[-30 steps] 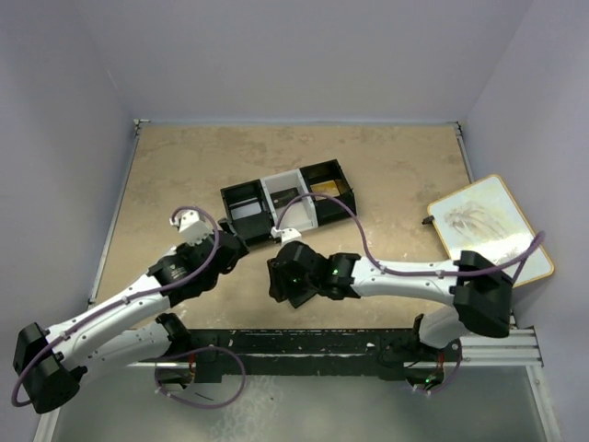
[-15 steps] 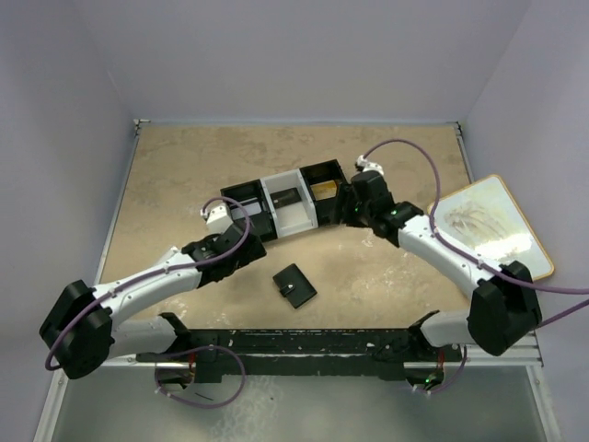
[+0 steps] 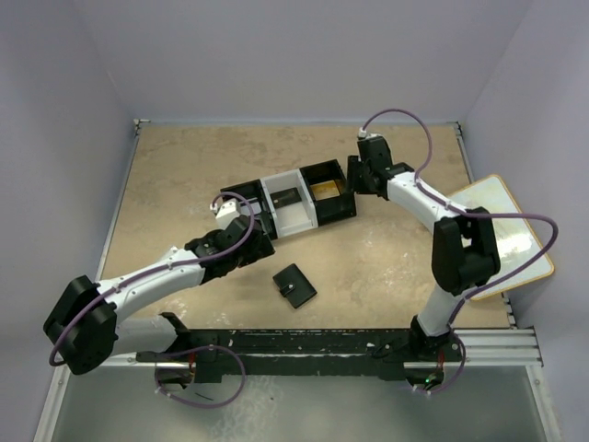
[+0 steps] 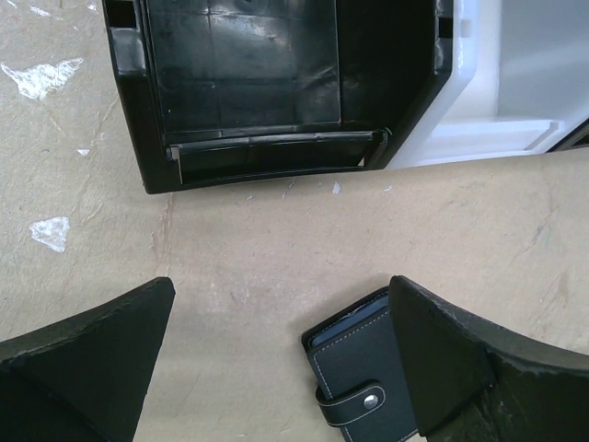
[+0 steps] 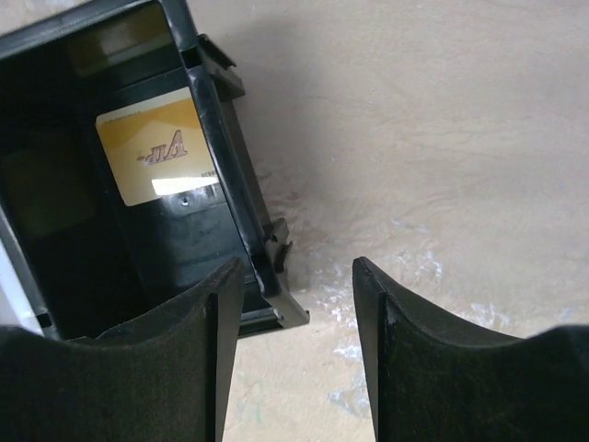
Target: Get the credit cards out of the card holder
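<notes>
Jaws hold nothing: left jaws wide by the card holder (image 4: 357, 373), right jaws less parted.

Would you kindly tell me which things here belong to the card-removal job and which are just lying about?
Belongs to the job: closed card holder; gold card; dark card; three-compartment tray, which holds both cards.
Just lying about: white board at the right.

walls (image 3: 294, 55): pale lilac | tabletop (image 3: 184, 166): mottled beige, white scuffs | light: even
</notes>
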